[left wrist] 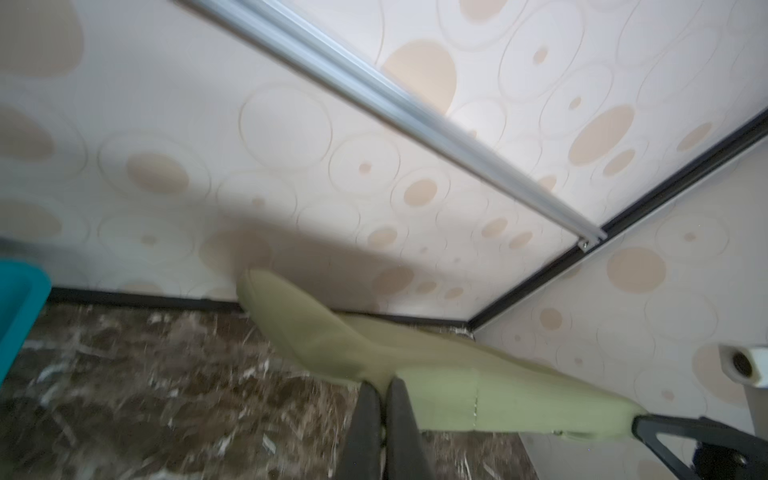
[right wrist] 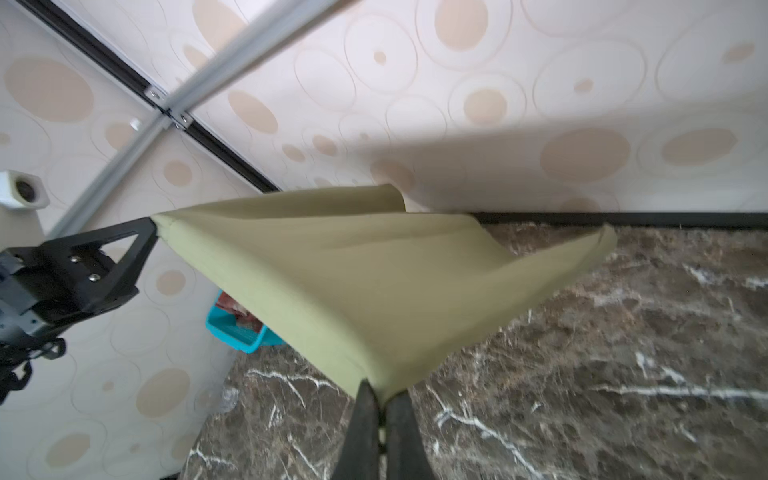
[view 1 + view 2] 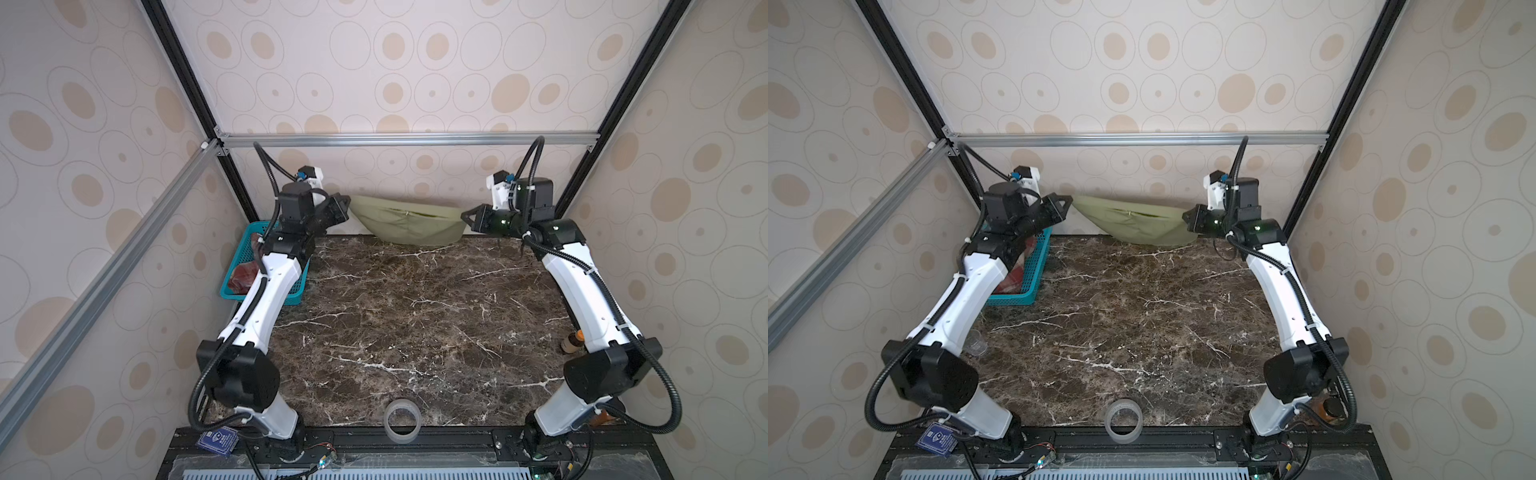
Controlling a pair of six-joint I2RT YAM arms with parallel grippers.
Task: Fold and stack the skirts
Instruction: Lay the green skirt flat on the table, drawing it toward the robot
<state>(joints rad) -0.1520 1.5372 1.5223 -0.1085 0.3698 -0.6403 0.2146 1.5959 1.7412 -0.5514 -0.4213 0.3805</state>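
Left gripper and right gripper each pinch shut on a corner of the olive skirt, slung sagging at twelve o'clock; the plaid skirt lies in the basket at ten. I reckon the thin cloth could slip from either pinch

— Where do we see the skirt?
— At the table's far edge, between our left gripper and right gripper.
— And the basket?
— Far left, the other skirt inside.
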